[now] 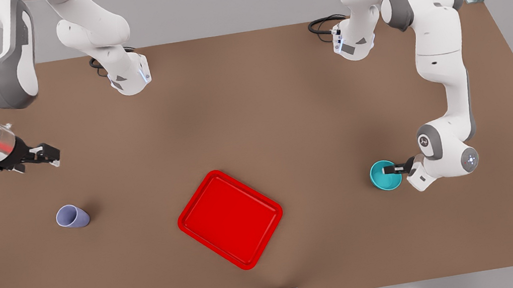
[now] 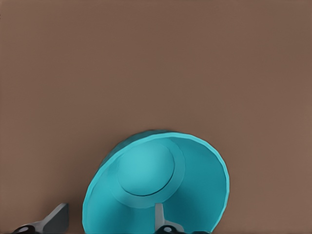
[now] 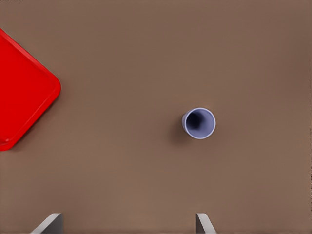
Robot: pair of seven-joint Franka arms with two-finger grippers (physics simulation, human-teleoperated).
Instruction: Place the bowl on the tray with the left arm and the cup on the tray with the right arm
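Left gripper point(image 1: 394, 169): low at the bowl point(image 1: 383, 177) on the front view's right, jaws astride the near rim, one finger point(image 2: 163, 218) inside, the other point(image 2: 52, 220) outside; whether they clamp the wall cannot be told.
Bowl: upright on the brown table point(image 1: 282, 110), well apart from the tray point(image 1: 230, 218).
Right gripper point(image 1: 44, 154): raised above the table on the front view's left, fingers apart, holding nothing, short of the cup point(image 1: 72, 216).
Cup: upright on the table, mouth up, dark inside, well apart from the tray.
Tray: flat mid-table, turned askew, between cup and bowl, nothing on it.
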